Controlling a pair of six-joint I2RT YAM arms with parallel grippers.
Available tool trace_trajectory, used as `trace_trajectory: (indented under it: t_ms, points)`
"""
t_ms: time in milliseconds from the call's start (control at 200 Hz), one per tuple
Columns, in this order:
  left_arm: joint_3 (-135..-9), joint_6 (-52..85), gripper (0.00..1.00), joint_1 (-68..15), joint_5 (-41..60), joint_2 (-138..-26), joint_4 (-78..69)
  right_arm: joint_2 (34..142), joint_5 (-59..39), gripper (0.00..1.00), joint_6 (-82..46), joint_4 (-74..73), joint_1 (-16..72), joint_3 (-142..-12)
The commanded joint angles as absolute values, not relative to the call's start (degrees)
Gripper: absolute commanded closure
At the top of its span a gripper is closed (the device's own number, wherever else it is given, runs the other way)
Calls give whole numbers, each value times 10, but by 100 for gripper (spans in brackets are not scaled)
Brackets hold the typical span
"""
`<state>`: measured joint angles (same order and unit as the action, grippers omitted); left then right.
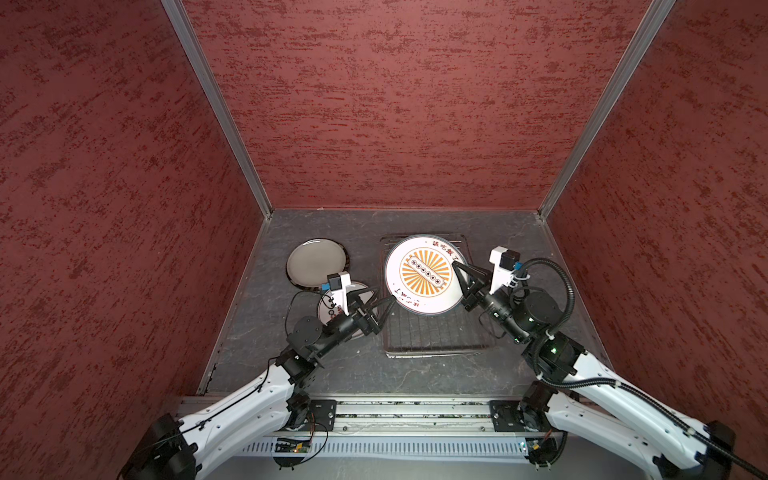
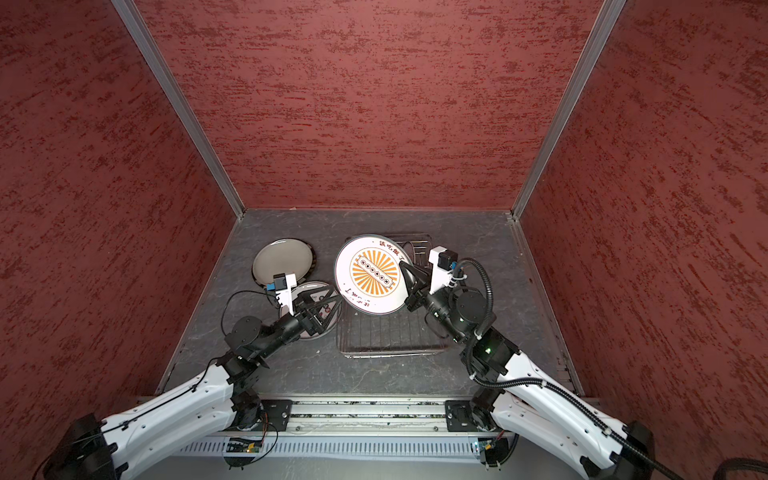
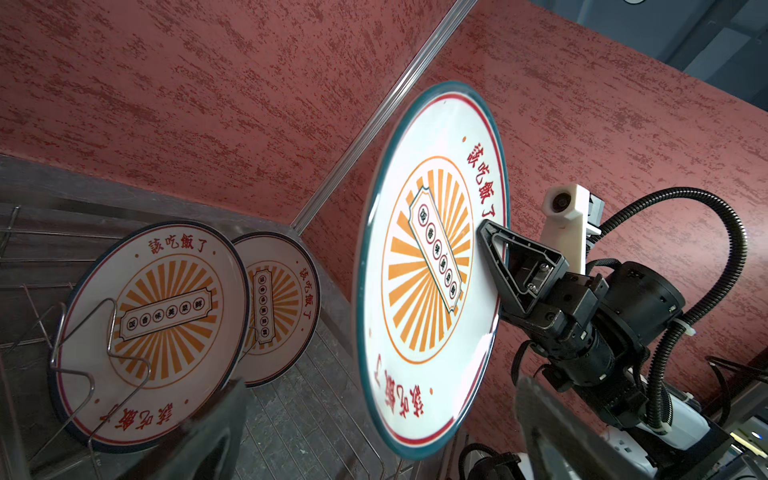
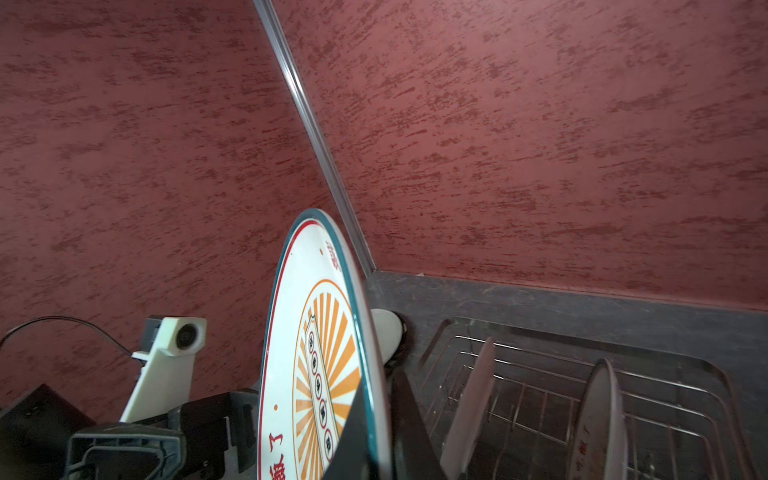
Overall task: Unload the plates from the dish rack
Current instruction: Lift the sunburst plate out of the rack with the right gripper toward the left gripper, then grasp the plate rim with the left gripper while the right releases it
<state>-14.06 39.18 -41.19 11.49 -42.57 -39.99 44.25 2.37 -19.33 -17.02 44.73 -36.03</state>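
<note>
The sunburst plate (image 1: 419, 274) is clamped at its right rim by the right gripper (image 1: 457, 269) and held on edge above the dish rack (image 1: 432, 336); the left gripper (image 1: 384, 296), jaws spread and empty, is just beside its lower left rim. Behind, two more plates (image 3: 153, 328) stand racked; open table (image 1: 257, 332) lies leftward, by the flat plates (image 1: 316, 262)
</note>
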Motion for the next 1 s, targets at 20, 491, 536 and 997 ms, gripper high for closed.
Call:
trace_trajectory:
  t_ms: [20,491,536,997]
  points:
    - [-132,395,10,-412,142,-420,-411,458,-65,100,-229,-255,445,-369]
    - [-131,419,71,-413,105,-393,-345,512,-65,100,-229,-288,445,-373]
    - [-130,419,76,-412,103,-390,-340,516,-61,100,-229,-289,445,-373]
    - [-132,447,100,-411,90,-389,-311,568,-82,88,-226,-303,445,-377]
